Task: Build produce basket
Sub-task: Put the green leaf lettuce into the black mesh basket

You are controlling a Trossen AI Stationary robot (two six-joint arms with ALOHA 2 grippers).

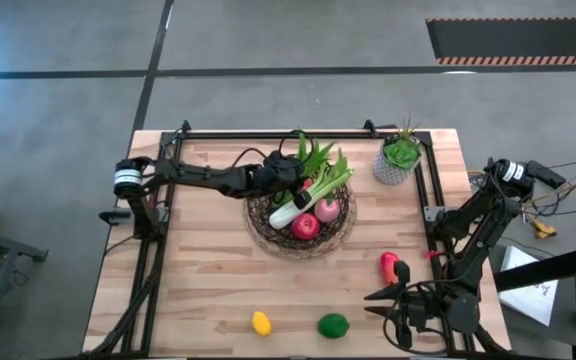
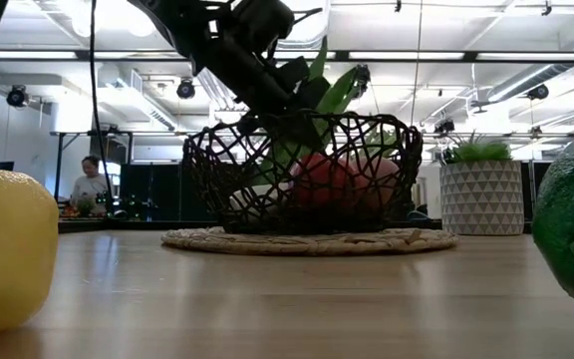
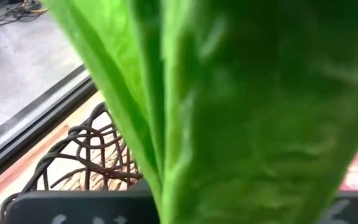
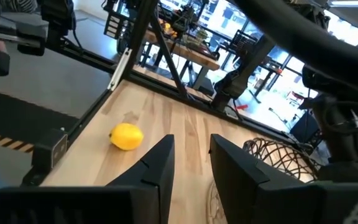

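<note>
On the pale wooden table [image 1: 198,290], edged by a dark metal frame, the basket [image 1: 268,232] sits near the middle: a round bowl of loosely woven dark wire on a flat pale woven base, wider than anything in it. The left arm reaches in from the left side, and its gripper [image 1: 286,172] hangs over the basket's far-left rim among the long green leaves [image 1: 320,160]. Its fingers are almost closed, and a broad, smooth, ribbed leaf fills nearly the whole left wrist view.

The right arm is folded at the table's right edge, with its gripper [image 1: 386,296] high near the front right corner. Its two flat dark fingers [image 4: 155,167] stand slightly apart and hold nothing.

Just beyond the basket's right side stands a small grey patterned pot with a spiky green plant [image 1: 400,158].

Inside the basket, a pale celery stalk [image 1: 290,210] lies slanted, and beside it rest a red fruit [image 1: 306,226] and a pink one [image 1: 327,210], both round.

A red-orange fruit [image 1: 390,264] lies on the wood right of the basket, near the right gripper. Along the front edge lie a round green lime [image 1: 333,325] and, to its left, a small oval yellow lemon [image 1: 261,322], apart from each other.
</note>
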